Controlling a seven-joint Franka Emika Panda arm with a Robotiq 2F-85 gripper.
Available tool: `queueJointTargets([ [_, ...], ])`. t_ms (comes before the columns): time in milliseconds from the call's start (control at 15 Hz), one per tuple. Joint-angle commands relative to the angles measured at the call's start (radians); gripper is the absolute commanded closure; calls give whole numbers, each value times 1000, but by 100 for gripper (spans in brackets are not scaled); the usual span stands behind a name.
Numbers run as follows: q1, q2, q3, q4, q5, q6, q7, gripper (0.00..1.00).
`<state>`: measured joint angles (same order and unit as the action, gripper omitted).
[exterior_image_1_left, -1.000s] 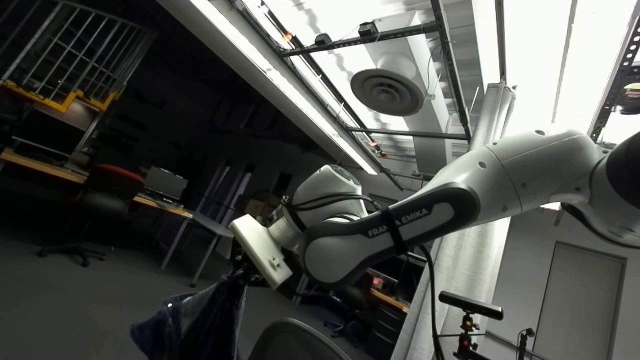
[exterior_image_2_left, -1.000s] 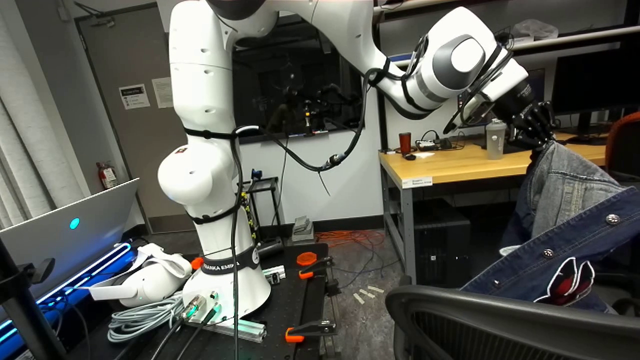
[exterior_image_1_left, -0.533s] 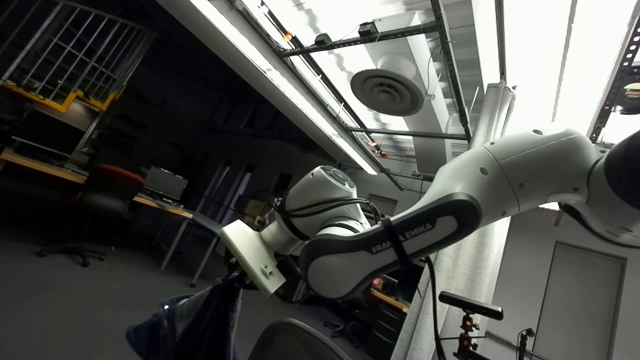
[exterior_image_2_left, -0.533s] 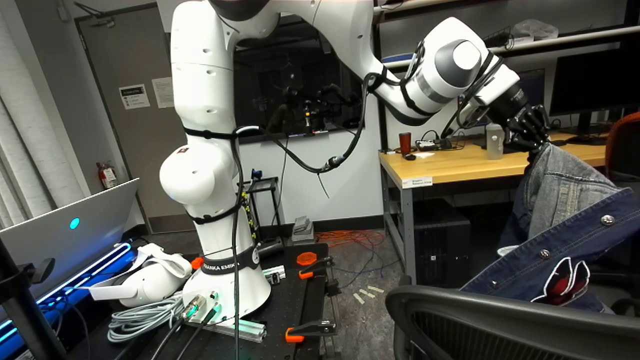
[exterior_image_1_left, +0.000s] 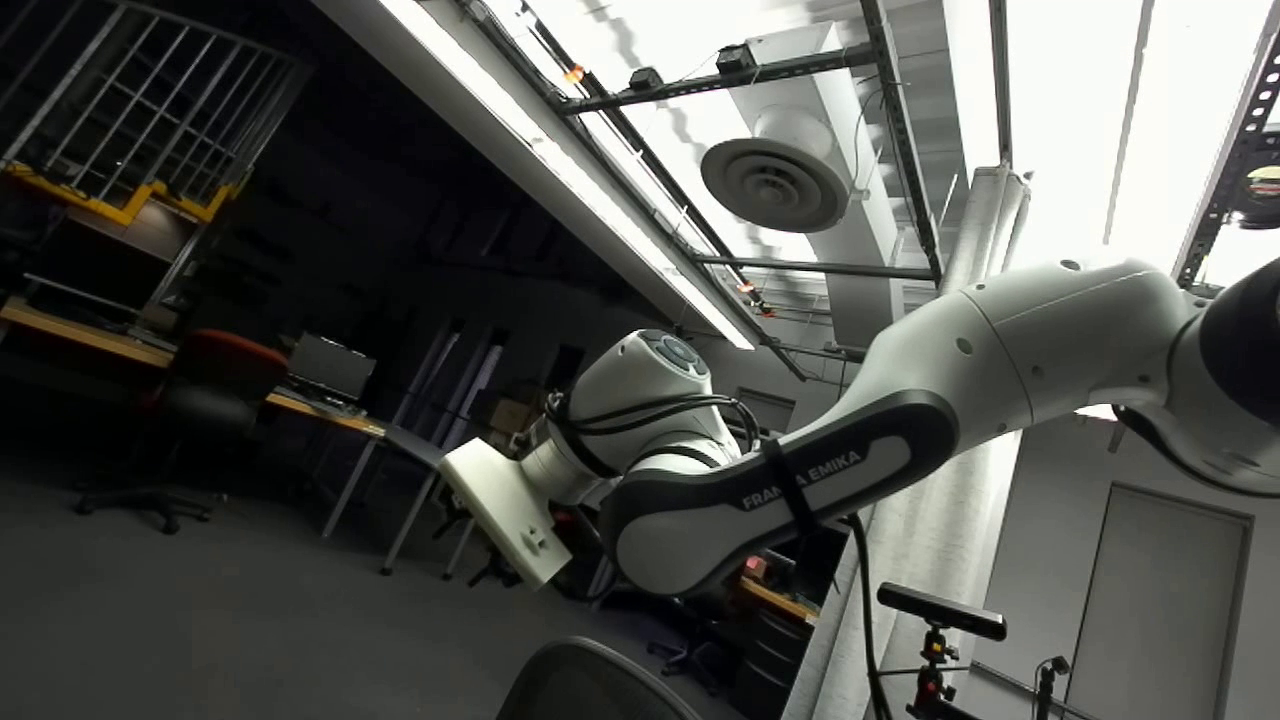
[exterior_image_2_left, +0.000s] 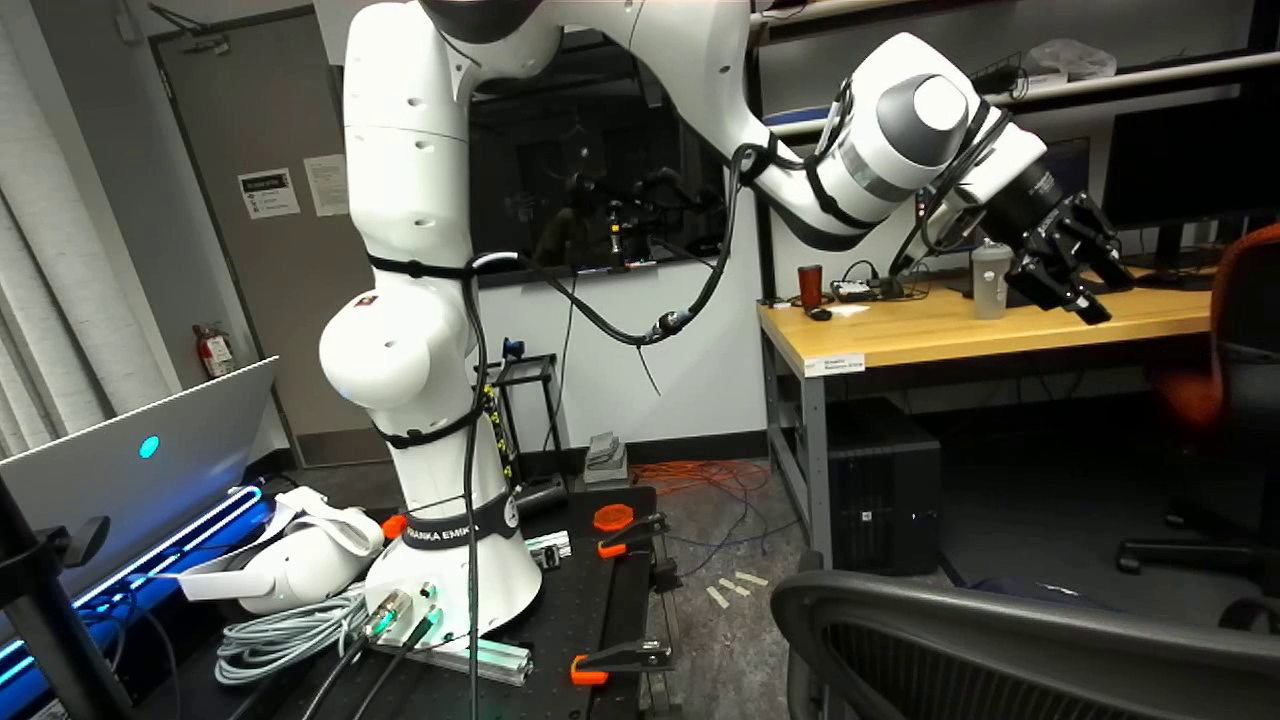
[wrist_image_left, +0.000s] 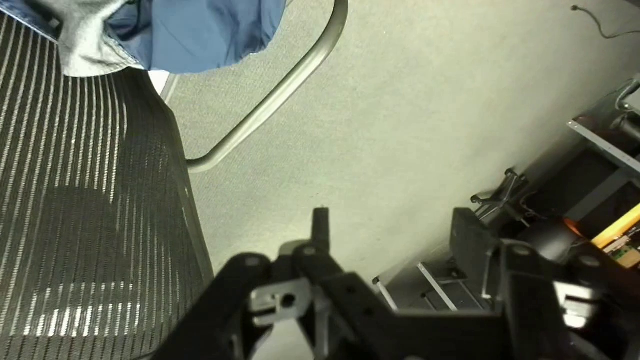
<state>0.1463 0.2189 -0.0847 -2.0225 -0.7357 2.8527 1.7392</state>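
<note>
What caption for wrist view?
Open black two-fingered gripper, empty; rumpled blue denim garment overlapping dark ribbed mesh chair in frame.

Both exterior views share the arm (exterior_image_1_left: 880, 445) — wrist view looks down.

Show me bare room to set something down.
Bare: the desk between white paper and shaker bottle; the black platform between the two clamps. Crowded: around the headset and coiled cable, and where the denim garment overlaps the chair mesh.

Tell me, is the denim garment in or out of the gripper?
Out: in the wrist view, the denim garment lies apart from the gripper, whose jaws stand open and empty.
</note>
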Motion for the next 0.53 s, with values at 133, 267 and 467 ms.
queueJointTargets([
  [133, -17, 5, 3, -25, 16, 11, -43, 0],
  [267, -27, -2, 11, -52, 30, 8, -82, 0],
  [467, -53, -18, 36, -116, 92, 12, -192, 0],
])
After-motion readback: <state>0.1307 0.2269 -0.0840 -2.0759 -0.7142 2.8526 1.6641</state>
